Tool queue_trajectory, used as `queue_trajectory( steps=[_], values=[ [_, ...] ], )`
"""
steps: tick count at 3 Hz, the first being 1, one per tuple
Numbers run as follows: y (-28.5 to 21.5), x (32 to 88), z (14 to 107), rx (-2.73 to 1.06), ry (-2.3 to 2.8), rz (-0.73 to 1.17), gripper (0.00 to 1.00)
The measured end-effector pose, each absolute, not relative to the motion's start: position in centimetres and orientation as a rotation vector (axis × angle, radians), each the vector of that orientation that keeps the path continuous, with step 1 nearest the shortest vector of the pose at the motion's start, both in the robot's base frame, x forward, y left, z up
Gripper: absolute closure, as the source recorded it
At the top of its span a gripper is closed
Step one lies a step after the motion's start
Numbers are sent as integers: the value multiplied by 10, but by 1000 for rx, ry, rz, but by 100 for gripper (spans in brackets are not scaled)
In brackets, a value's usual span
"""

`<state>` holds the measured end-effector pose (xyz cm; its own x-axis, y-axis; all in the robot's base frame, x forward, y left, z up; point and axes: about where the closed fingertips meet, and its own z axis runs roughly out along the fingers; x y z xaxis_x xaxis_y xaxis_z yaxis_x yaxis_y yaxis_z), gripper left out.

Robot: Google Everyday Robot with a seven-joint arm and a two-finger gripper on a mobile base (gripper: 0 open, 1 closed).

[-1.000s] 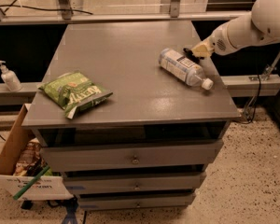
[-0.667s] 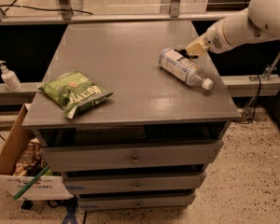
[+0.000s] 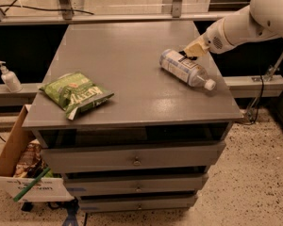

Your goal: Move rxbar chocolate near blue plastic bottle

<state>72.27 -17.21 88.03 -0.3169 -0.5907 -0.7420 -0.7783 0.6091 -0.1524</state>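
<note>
The blue plastic bottle (image 3: 186, 68) lies on its side at the right of the grey cabinet top (image 3: 118, 51), with its white cap pointing to the front right. My gripper (image 3: 189, 53) comes in from the right on a white arm and sits just behind the bottle, right against it. It is opening. Its black fingertips are touching or almost touching the bottle's far side.
A large green chip bag (image 3: 76, 94) lies at the front left of the top. A small white pump bottle (image 3: 9, 78) stands on a ledge to the left. An open cardboard box (image 3: 14, 149) sits on the floor at the lower left. Drawers run below the top.
My gripper has moved a little to the left and up, closer to the bottle's far side. The bottle and the green bag have not moved.
</note>
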Motion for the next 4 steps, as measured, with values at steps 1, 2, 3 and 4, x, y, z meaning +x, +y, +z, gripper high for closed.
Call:
queue_trajectory(
  steps=[1,2,3,4],
  values=[
    [-170,721,883,-1082,2037,305,59],
    [-168,721,887,-1082,2038,308,36],
    [-167,721,891,-1079,2039,306,12],
    [-165,719,896,-1080,2036,302,0]
  ],
)
